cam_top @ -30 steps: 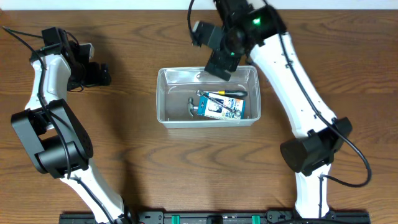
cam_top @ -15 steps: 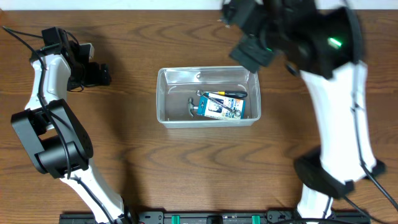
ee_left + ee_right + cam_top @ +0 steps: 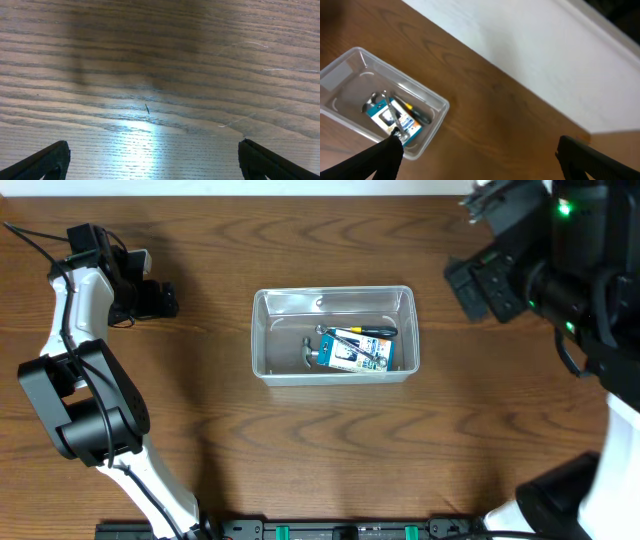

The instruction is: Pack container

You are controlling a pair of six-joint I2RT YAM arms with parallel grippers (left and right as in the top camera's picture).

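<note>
Right gripper (image 3: 487, 283) gapes empty, high off to the right; left gripper (image 3: 163, 302) hangs spread just above the wooden table (image 3: 330, 450) at far left. Between them, mid-table and well apart from both, I see the container (image 3: 262, 340). A second ago the right one hovered at its back rim. Inside: a blue-and-white box (image 3: 357, 353), a screwdriver (image 3: 372, 330), a small metal tool (image 3: 308, 345).

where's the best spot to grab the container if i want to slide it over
Grip the container by its short wall at the left of the overhead view, coming straight down with one finger inside and one outside. The tub looks too wide to span, its rim stands free, and that end is bare inside, while the box and screwdriver crowd the other half.
</note>
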